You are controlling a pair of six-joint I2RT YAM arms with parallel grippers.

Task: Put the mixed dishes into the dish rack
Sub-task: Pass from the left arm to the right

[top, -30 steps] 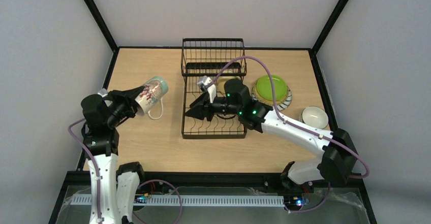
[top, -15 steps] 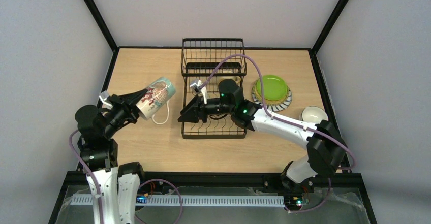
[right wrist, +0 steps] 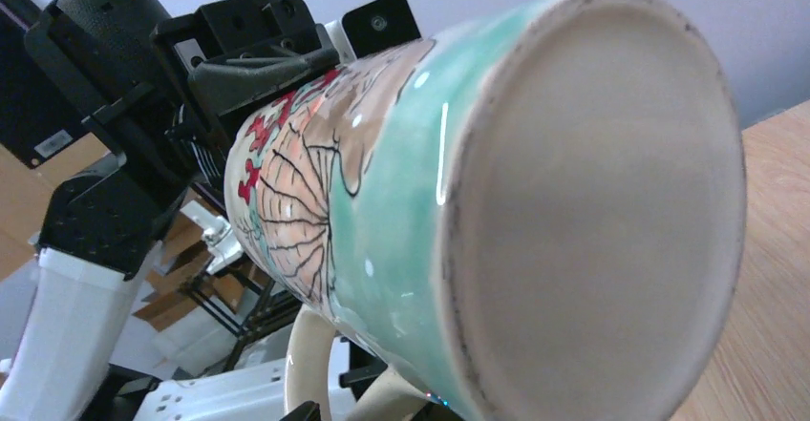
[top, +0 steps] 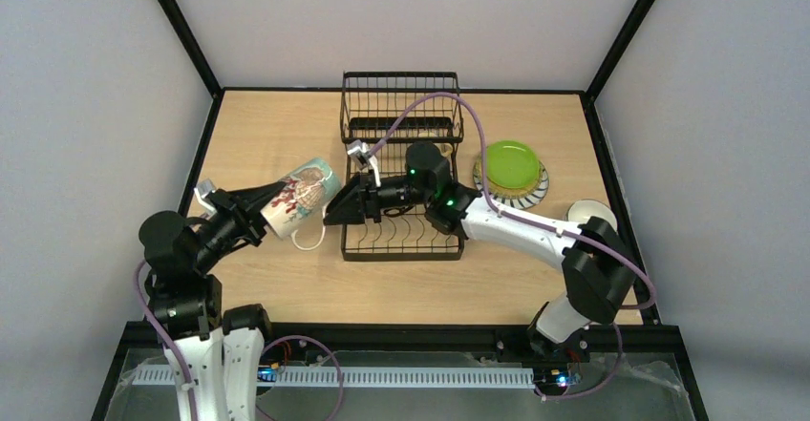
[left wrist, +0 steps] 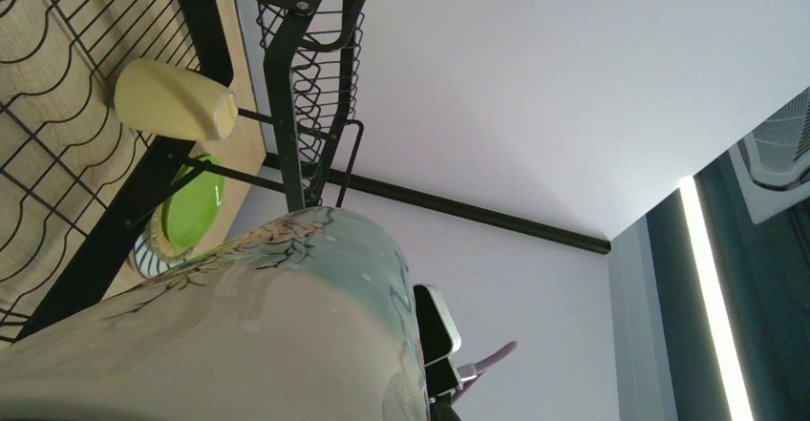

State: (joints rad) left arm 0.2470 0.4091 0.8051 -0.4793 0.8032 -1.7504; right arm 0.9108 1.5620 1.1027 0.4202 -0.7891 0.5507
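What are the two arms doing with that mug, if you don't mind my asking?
The left gripper holds the printed mug in the air, tipped on its side, with its base facing the right gripper. The right gripper reaches across the dish rack towards it, probably for a handover. A pale yellow mug lies in the rack, and the lime green plate waits on a stack beside it.

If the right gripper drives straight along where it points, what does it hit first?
Likely the mug held by the left gripper: its base fills the right wrist view. From above, the right gripper points at that base, close by; height offset is unclear.
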